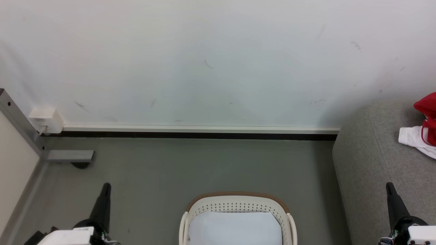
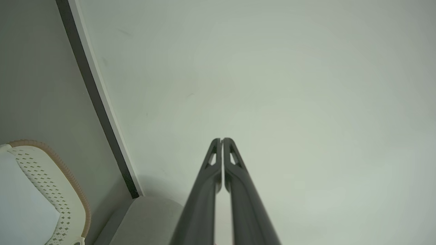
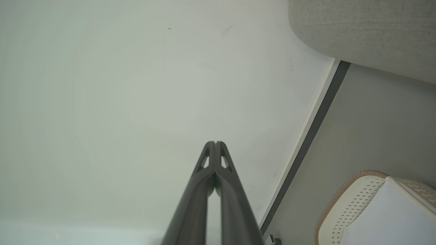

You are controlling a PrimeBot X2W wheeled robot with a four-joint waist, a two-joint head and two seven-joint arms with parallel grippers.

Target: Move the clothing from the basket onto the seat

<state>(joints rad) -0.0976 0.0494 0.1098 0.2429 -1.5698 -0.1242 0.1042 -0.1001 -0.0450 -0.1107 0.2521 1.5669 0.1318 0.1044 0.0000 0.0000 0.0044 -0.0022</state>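
Grey woven seat (image 1: 371, 163) bearing the red clothing (image 1: 427, 105), with a cream basket (image 1: 238, 206) on the floor (image 1: 163, 166) beside it.
A scuffed white wall (image 1: 204, 61) spans the upper head view above the grey-green floor. The seat stands at the right, against the wall. The basket, brown-rimmed with perforated walls, sits at bottom centre, its pale inside showing. The clothing lies on the seat at the right edge, 1 white red-trimmed sleeve spread out. The left gripper (image 1: 106, 186) and right gripper (image 1: 389, 185) point level, each with 2 dark fingers pressed together on nothing.
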